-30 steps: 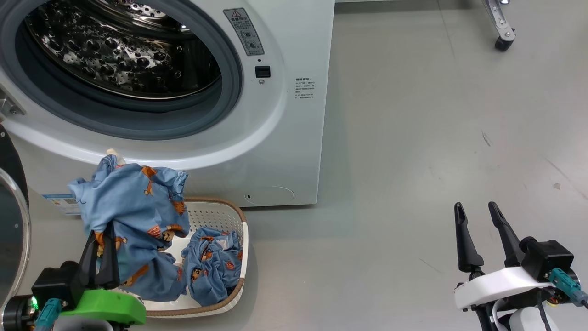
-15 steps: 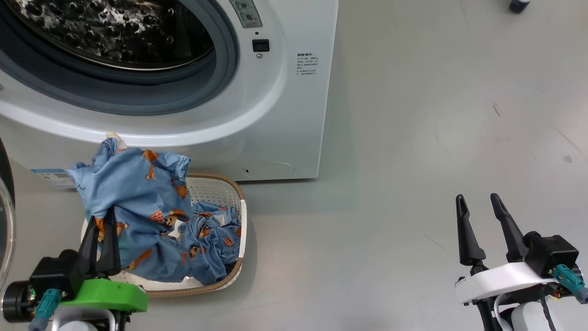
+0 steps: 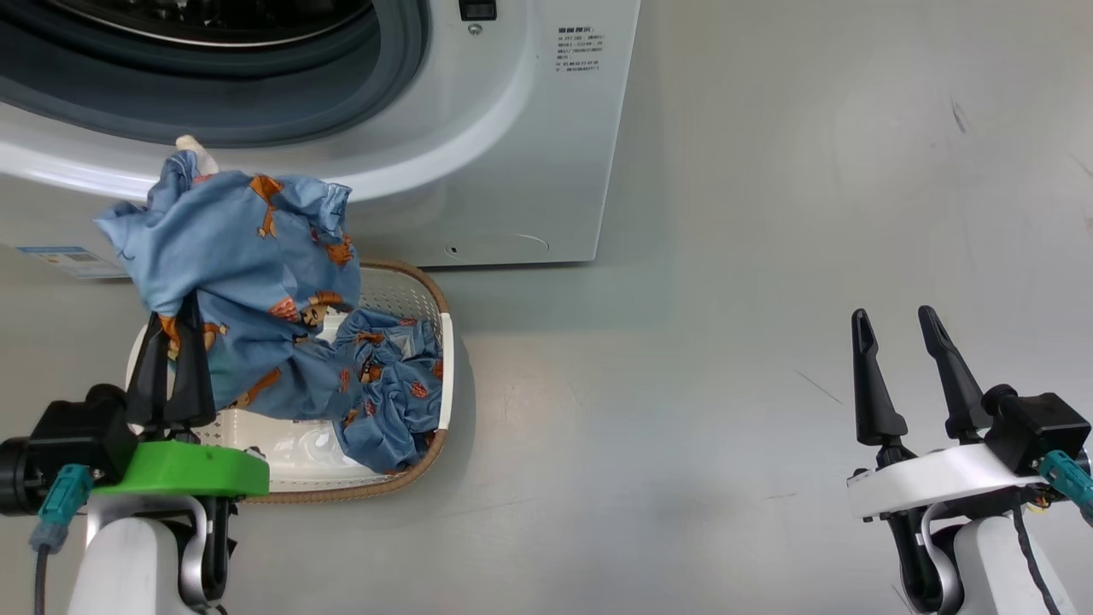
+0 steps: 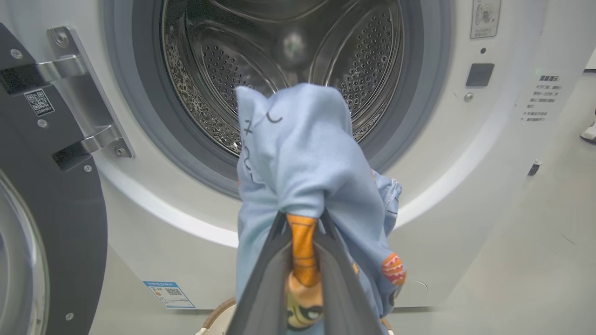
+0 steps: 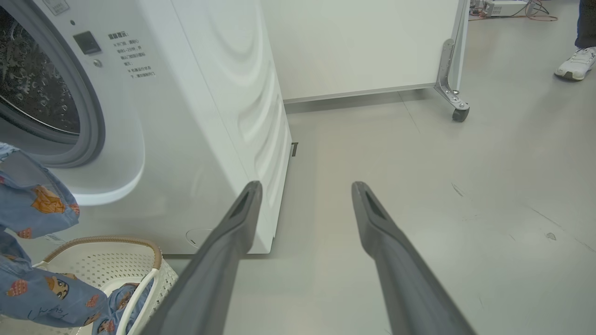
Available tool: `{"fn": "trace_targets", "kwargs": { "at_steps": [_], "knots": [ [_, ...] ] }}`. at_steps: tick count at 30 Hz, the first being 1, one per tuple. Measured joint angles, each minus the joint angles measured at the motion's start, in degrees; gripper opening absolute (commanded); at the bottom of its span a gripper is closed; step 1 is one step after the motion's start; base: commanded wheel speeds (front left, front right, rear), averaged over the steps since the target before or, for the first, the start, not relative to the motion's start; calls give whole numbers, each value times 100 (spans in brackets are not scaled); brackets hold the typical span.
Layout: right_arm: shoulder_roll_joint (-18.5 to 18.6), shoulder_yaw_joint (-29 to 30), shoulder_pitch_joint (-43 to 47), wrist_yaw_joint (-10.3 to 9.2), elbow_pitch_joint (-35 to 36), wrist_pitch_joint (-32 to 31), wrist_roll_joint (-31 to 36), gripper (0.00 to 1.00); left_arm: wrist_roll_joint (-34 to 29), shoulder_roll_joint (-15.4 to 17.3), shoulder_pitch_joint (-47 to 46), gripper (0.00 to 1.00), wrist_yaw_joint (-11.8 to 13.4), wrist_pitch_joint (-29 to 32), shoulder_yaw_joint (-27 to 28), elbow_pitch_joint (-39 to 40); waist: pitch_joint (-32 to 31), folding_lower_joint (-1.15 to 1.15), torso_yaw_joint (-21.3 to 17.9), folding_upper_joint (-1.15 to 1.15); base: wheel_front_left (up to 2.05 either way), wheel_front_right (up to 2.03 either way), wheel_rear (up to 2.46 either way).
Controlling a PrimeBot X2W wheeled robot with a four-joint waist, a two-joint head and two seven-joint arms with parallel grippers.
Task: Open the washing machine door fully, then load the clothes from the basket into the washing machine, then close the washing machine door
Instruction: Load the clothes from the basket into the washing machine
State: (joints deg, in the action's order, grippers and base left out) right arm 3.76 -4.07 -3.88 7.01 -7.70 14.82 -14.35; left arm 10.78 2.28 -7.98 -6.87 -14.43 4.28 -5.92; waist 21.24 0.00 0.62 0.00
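The washing machine [image 3: 512, 171] stands with its steel drum [image 4: 279, 56] exposed. Its black door [image 4: 56, 209] is swung open to the left on its hinge. My left gripper [image 3: 173, 329] is shut on a light blue printed garment [image 3: 239, 248], holding it above the basket [image 3: 431, 295] and below the drum mouth. In the left wrist view that garment [image 4: 298, 153] bulges over the left gripper [image 4: 302, 221]. Its lower end trails into the basket, where another blue garment [image 3: 388, 384] lies. My right gripper [image 3: 892, 314] is open over bare floor at the right, holding nothing.
The cream basket [image 5: 107, 242] sits on the grey floor against the machine's front. Right of the machine, a white panel on a caster [image 5: 458, 114] stands further back. A person's white shoe [image 5: 575, 65] is at the far right.
The head camera has tilted down, so the machine sits higher in the picture. My left gripper has lowered the garment a little, still above the basket. The right gripper has moved down a little.
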Motion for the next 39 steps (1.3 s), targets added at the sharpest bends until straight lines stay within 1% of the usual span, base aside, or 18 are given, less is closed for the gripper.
{"fn": "trace_targets", "kwargs": {
  "at_steps": [10,18,33,39],
  "knots": [
    [3,-19,-202,0,5,0,1,100,-3,-18,-566,0,1,0,97,-157,381,0,-44,0,0,0,0],
    [3,-19,-286,0,-5,0,1,100,-69,121,-1100,0,0,-1,141,-354,475,0,-70,0,0,0,0],
    [-1,-118,-491,0,-8,0,1,100,-168,719,-2276,0,0,1,272,-869,710,0,-207,0,0,0,0],
    [-3,-123,-533,0,1,0,1,100,-162,965,-2767,0,-18,205,229,-1117,878,0,-268,0,0,0,0]
  ]
}}
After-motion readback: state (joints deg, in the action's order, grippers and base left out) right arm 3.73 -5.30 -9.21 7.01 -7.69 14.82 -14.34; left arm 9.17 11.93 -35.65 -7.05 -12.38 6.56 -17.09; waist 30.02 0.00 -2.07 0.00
